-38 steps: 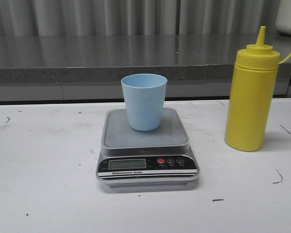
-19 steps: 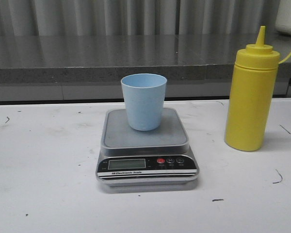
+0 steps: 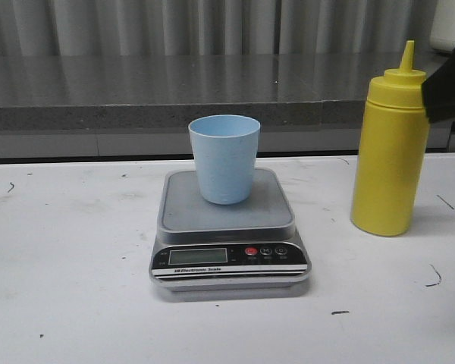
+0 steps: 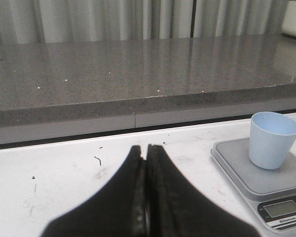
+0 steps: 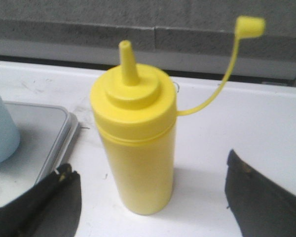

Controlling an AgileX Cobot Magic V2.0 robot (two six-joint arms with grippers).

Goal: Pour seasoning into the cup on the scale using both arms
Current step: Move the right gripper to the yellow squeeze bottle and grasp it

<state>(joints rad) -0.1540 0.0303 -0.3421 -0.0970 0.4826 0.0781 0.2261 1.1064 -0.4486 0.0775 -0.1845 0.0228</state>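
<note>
R gripper wide open, empty; seasoning upright btwn its fingers, untouched. Prob. soft, slick plastic; grip mid-body, gently. L gripper closed, empty.

The small pale blue plastic cup stands upright on the platform of the flat silver-grey digital scale, which sits mid-way across the white surface. The tall yellow plastic squeeze bottle stands upright on the surface to the right of the scale, apart from it. A grey stone ledge runs behind them all.
</note>
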